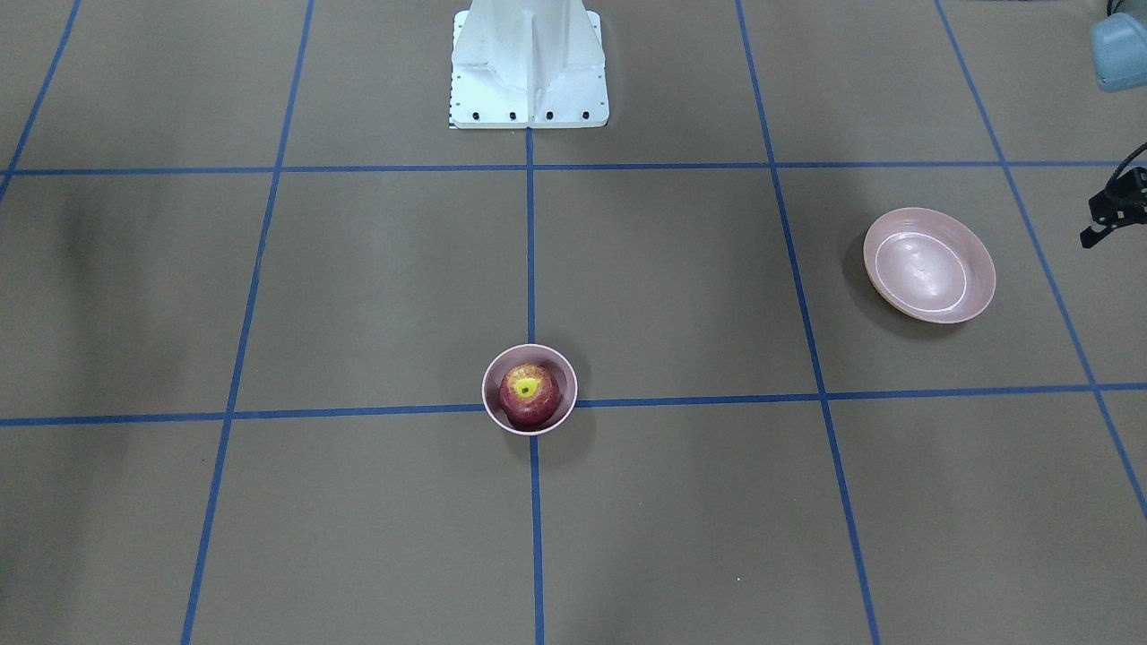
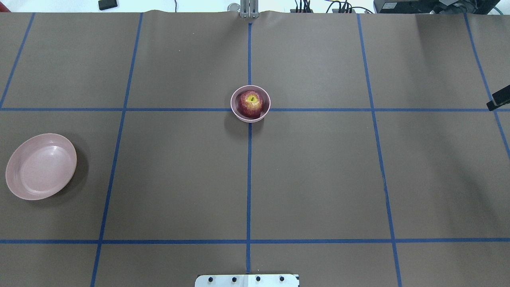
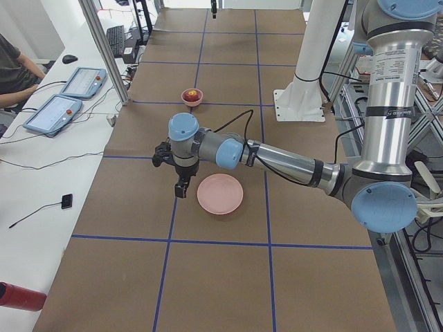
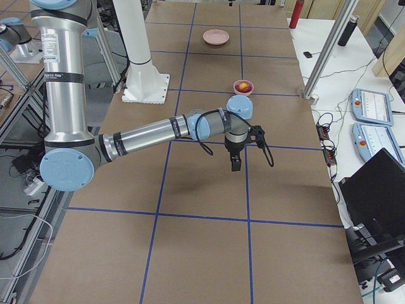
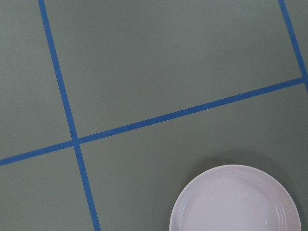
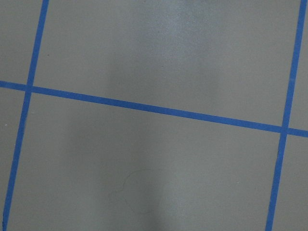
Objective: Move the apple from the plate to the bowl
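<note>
The dark red apple (image 1: pixel 530 392) with a yellow stem patch sits inside the small pink bowl (image 1: pixel 494 363) at the table's middle, where two blue lines cross; both also show in the overhead view, apple (image 2: pixel 251 103) in bowl (image 2: pixel 237 114). The wide pink plate (image 1: pixel 929 264) lies empty on the robot's left side, and shows in the overhead view (image 2: pixel 40 166) and the left wrist view (image 5: pixel 236 202). My left gripper (image 3: pixel 181 187) hangs above the table beside the plate; it is empty, but I cannot tell whether it is open or closed. My right gripper (image 4: pixel 235 163) hangs over bare table, empty, whether open or closed unclear.
The robot's white base (image 1: pixel 529 67) stands at the table's robot side. Blue tape lines (image 2: pixel 249 179) divide the brown table into squares. Operator tablets (image 3: pixel 55 114) and a red bottle (image 3: pixel 17 296) lie on the white side bench.
</note>
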### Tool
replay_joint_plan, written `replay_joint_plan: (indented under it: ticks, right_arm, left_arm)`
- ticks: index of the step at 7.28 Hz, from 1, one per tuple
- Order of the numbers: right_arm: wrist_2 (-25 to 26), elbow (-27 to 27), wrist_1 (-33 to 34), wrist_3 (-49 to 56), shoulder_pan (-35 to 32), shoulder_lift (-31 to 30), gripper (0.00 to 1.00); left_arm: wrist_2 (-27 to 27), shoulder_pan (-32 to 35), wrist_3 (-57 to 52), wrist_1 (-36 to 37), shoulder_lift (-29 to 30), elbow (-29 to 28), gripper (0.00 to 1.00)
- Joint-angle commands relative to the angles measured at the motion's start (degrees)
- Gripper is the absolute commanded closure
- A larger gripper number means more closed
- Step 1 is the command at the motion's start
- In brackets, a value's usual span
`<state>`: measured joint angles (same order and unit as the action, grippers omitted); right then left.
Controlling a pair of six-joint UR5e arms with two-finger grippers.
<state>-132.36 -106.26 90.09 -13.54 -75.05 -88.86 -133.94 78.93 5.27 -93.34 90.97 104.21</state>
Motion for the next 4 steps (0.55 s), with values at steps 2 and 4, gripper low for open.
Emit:
replay_joint_plan:
  ticks: [2,4]
  right_arm:
    - [0.00,-0.09,0.09,0.00,-0.01,-0.09,0.00]
    - [0.00,-0.09,0.00,0.00,-0.01,0.00,0.00]
  left_arm:
    - [0.35,0.00,0.09,0.17,0.00,1.34,0.02]
    - [0.09,0.17,0.09,0.18,-0.09,1.79,0.02]
